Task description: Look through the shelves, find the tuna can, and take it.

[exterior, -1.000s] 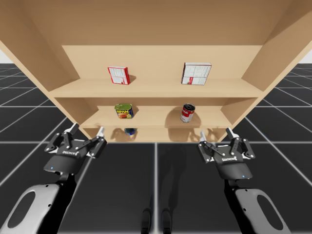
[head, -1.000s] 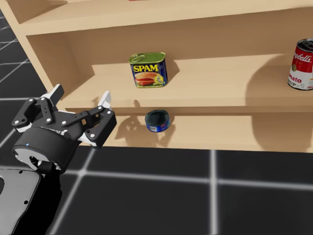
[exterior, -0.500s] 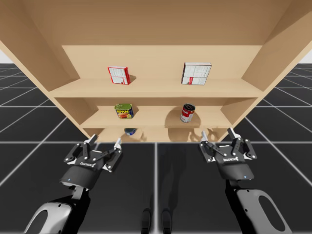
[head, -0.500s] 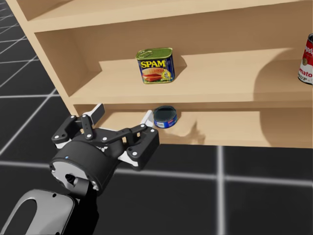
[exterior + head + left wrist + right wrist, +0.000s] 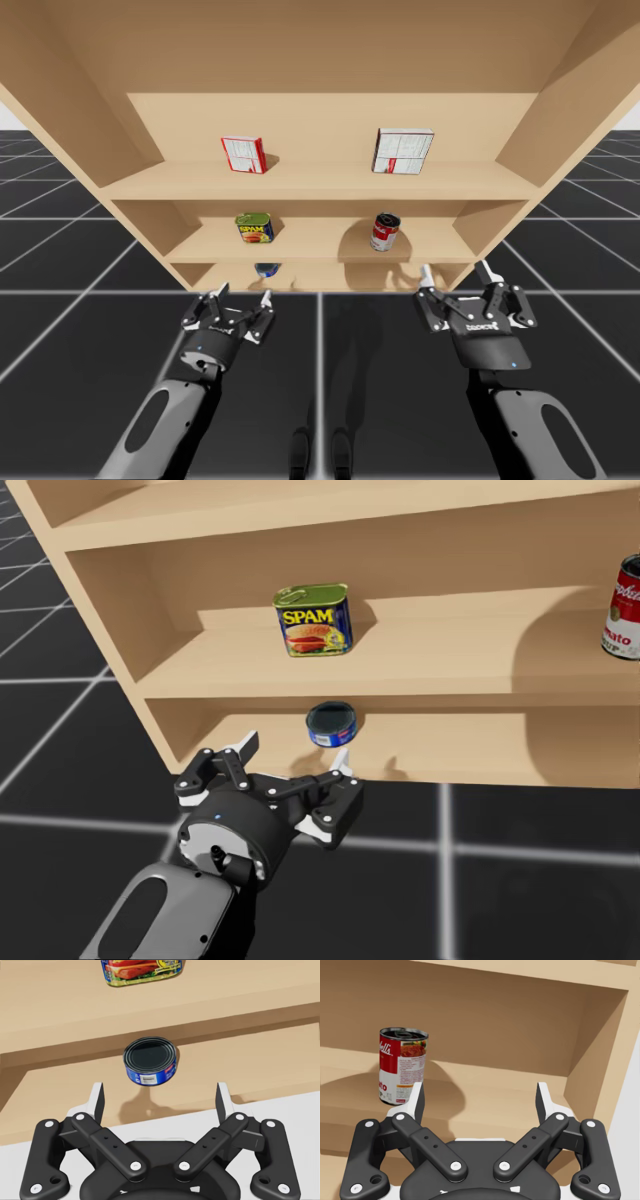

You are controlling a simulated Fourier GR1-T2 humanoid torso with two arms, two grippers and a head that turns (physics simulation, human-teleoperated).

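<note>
The tuna can (image 5: pixel 150 1061) is low and round, with a blue side wall, a small white label patch facing near, and a dark, glossy top. It stands upright on its base on the bottom shelf (image 5: pixel 260 1065), left of the middle and set back from the near edge, just below the green rectangular can (image 5: pixel 142 967).

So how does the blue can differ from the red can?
The blue can is low and flat, the red can tall. The blue can sits on the bottom shelf, the red can on the middle shelf. Both are round and stand upright.
</note>
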